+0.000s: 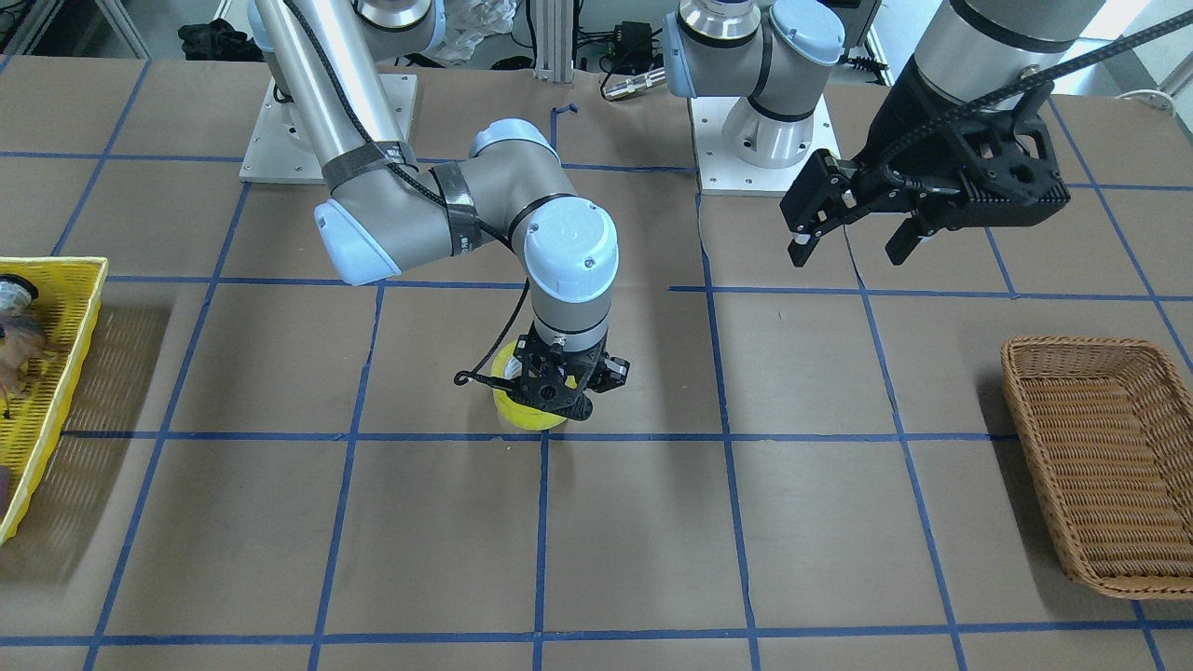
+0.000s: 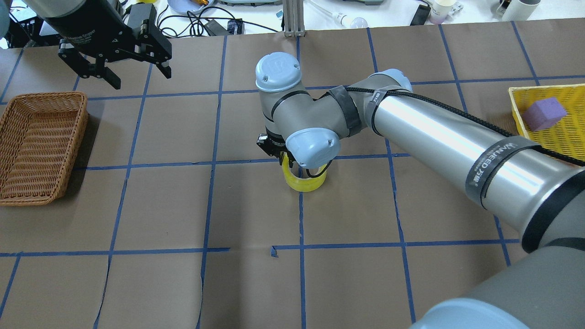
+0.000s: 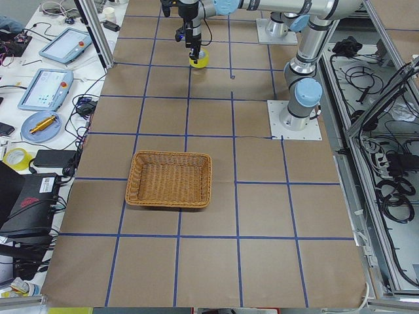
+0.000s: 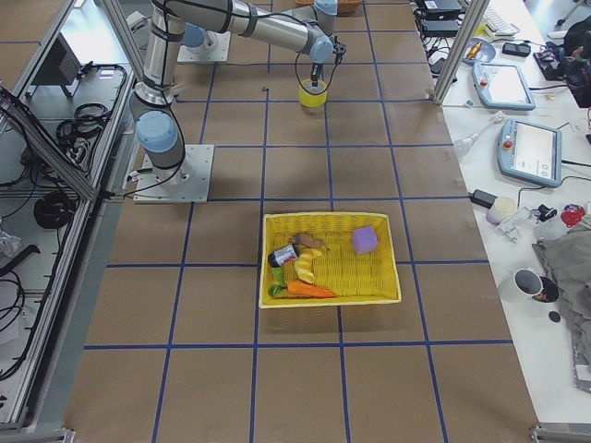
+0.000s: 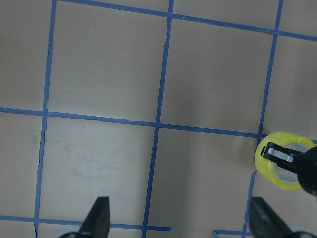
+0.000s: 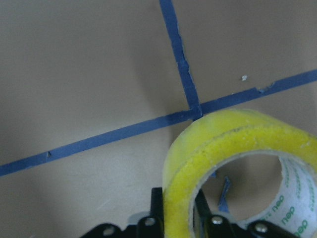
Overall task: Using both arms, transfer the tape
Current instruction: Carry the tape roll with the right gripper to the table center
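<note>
Right gripper (image 6: 178, 203) has the tape (image 2: 305, 183) pinched, left one's off to the side

Your right fingers clamp one wall of the roll, one inside the core and one outside, at the table's middle by a grid crossing, hole facing roughly up. The left gripper (image 2: 139, 75) hangs spread wide, high up and well apart, over toward the wicker basket (image 2: 45, 97), so you'd reach in for the free rim. The wrist hides the grip from overhead; can't tell if the roll touches the paper.
</note>
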Motion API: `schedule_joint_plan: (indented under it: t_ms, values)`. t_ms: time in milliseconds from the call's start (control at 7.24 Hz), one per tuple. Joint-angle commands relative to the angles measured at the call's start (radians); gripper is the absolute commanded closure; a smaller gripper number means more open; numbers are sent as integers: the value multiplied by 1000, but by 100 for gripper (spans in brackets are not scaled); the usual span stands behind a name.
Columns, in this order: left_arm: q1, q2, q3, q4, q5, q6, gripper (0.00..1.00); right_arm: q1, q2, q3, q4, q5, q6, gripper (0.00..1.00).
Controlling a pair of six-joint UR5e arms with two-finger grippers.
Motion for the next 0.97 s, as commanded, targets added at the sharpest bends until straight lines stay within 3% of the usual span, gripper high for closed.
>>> schedule_joint_plan:
  t_ms: [0, 414, 553, 691, 829]
  values:
    - [1, 0, 0, 0, -1, 0, 0, 6, 7, 16, 1, 81, 59, 100]
    - [1, 1, 0, 0, 0, 0, 0, 6, 10, 33, -1, 28, 36, 98]
    - [1, 1, 0, 0, 0, 0, 0, 6, 4, 44, -7, 23, 36, 17]
    - [1, 1, 0, 0, 0, 0, 0, 5, -11, 37, -30, 14, 22, 0]
    - [1, 1, 0, 0, 0, 0, 0, -13, -48, 33, -19, 12, 10, 0]
